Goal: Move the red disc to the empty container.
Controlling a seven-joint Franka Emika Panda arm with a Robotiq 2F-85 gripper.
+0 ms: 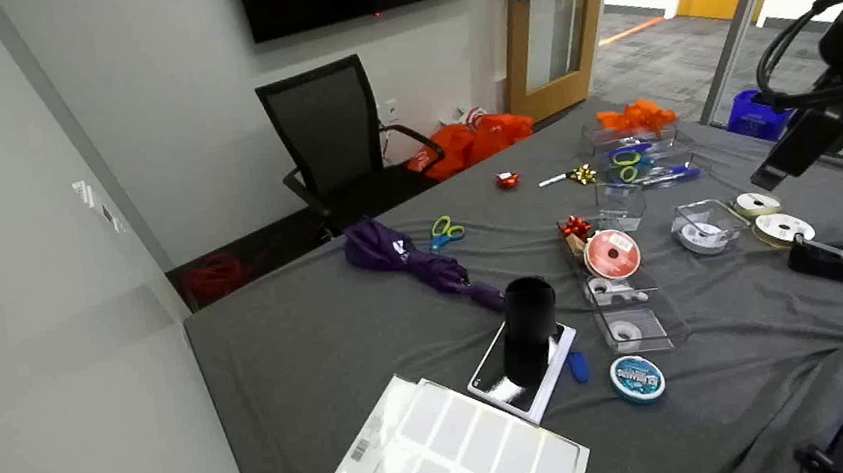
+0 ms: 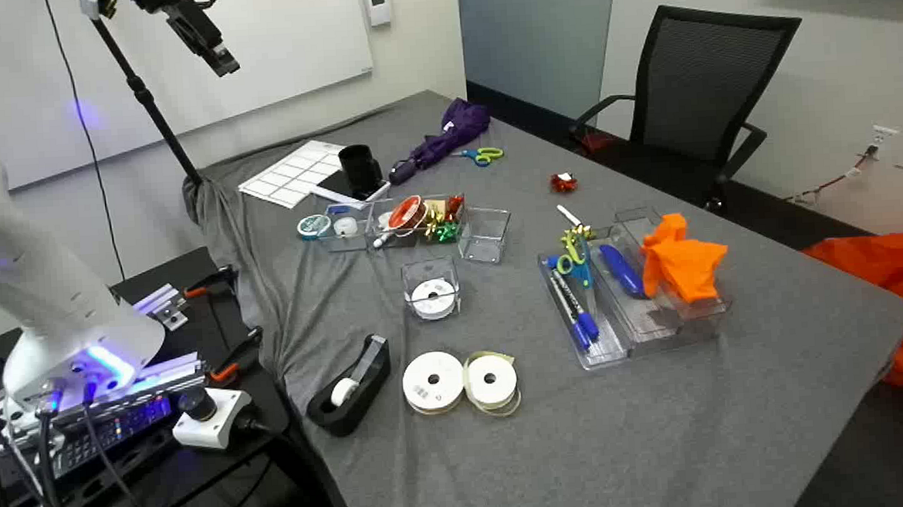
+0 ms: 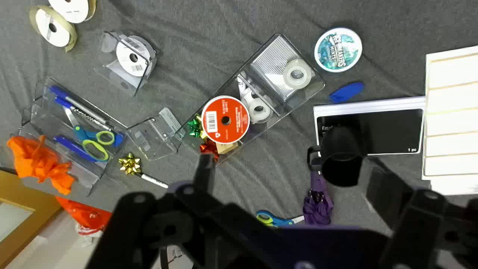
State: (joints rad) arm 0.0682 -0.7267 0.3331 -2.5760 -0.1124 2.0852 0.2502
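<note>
The red disc is a flat round red spool with a white label, in both exterior views [image 1: 612, 254] [image 2: 407, 212] and in the wrist view [image 3: 236, 114]. It rests tilted on top of a long clear divided tray [image 1: 668, 311], over bows and a small tan block. A small clear square container [image 1: 622, 204] with nothing visible inside stands beside the tray's end, also in an exterior view [image 2: 484, 238] and the wrist view [image 3: 155, 138]. My gripper [image 3: 291, 164] is open and empty, high above the table, its fingers wide apart; it also shows in both exterior views [image 1: 768, 177] [image 2: 227, 63].
A black mug [image 1: 531, 311] stands on a white box near a purple umbrella [image 1: 425, 264] and label sheets [image 1: 478, 452]. A teal mint tin [image 1: 637, 379], a clear box holding a white spool [image 2: 432, 297], a tape dispenser [image 2: 350, 386] and a tray of pens and scissors [image 2: 634, 337] surround the tray.
</note>
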